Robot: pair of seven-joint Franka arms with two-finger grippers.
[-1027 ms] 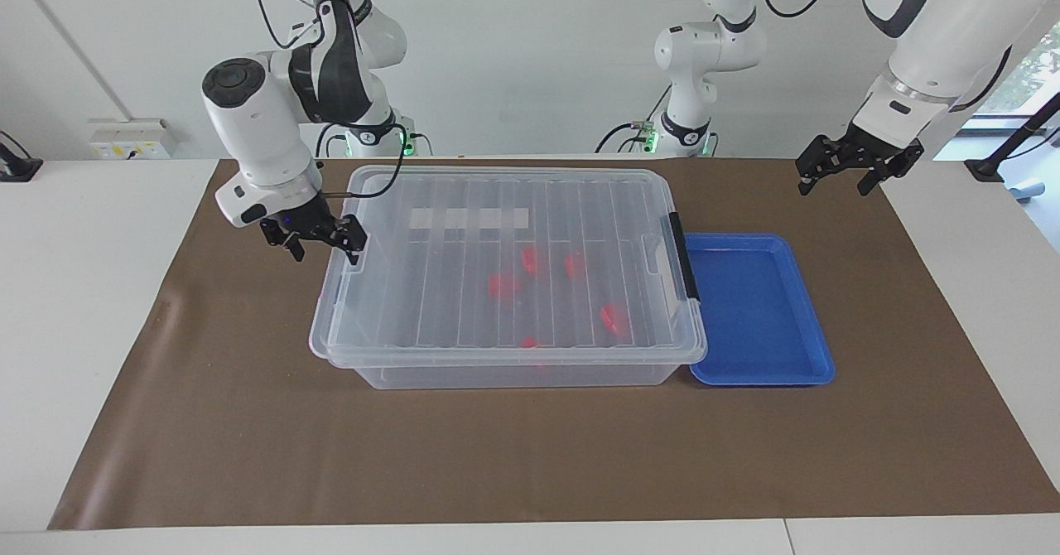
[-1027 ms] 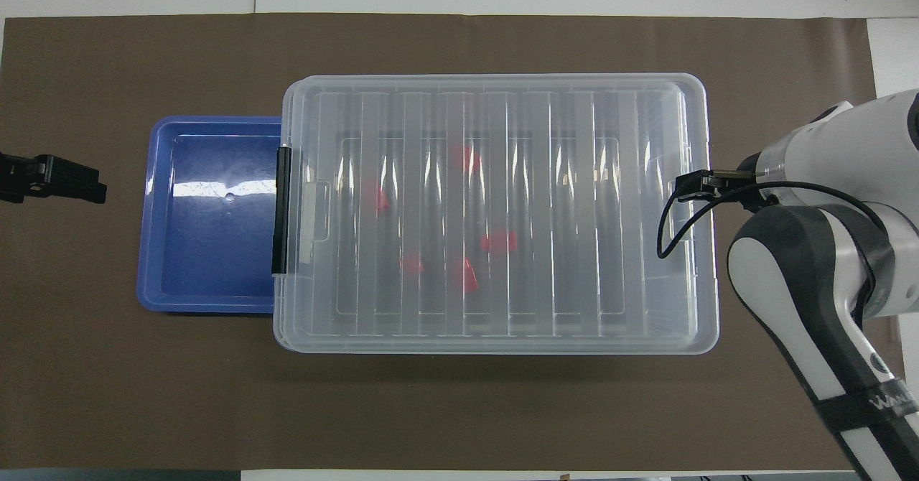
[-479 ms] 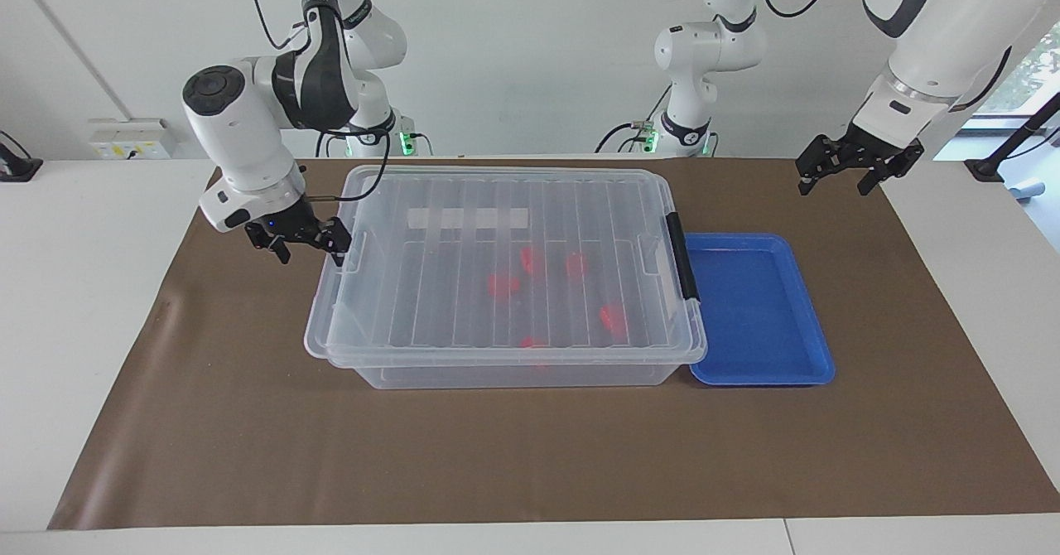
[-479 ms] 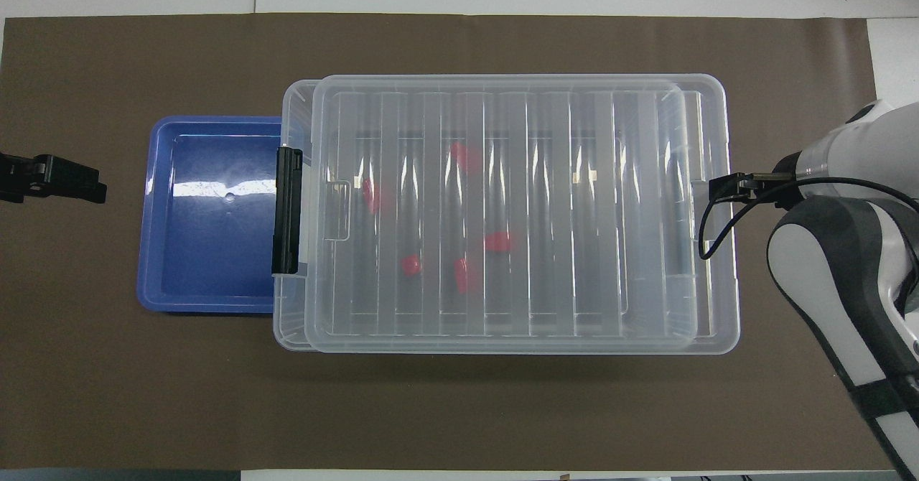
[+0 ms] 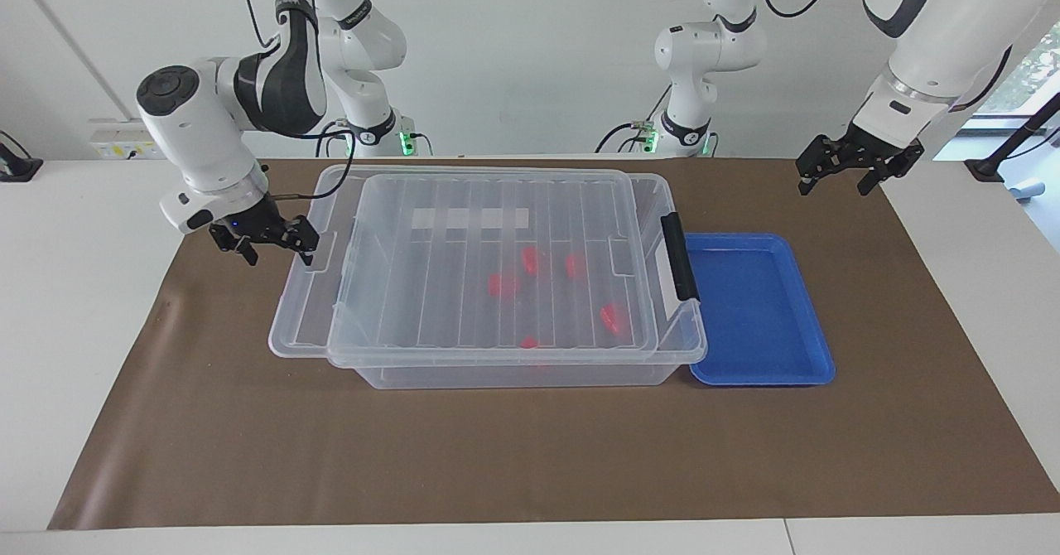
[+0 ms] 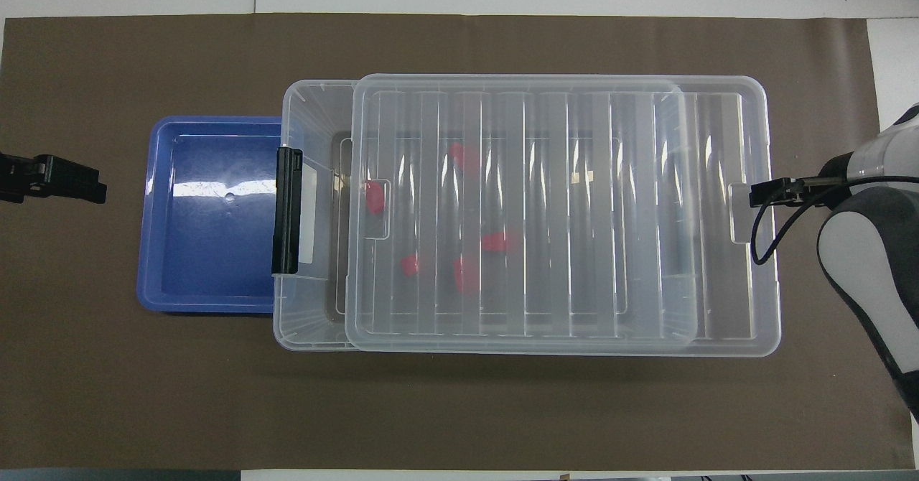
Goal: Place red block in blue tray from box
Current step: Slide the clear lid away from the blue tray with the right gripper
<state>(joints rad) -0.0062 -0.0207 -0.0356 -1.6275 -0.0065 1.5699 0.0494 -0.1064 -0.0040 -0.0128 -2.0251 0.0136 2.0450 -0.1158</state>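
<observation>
Facing view: right gripper (image 5: 273, 243) open by lid (image 5: 464, 265), slid further off box (image 5: 662, 356); left gripper (image 5: 857, 170) spread.

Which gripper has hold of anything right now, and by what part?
The right gripper holds nothing, open by the end edge of the box's clear lid at the right arm's end. The left gripper holds nothing, waiting above the mat.
</observation>
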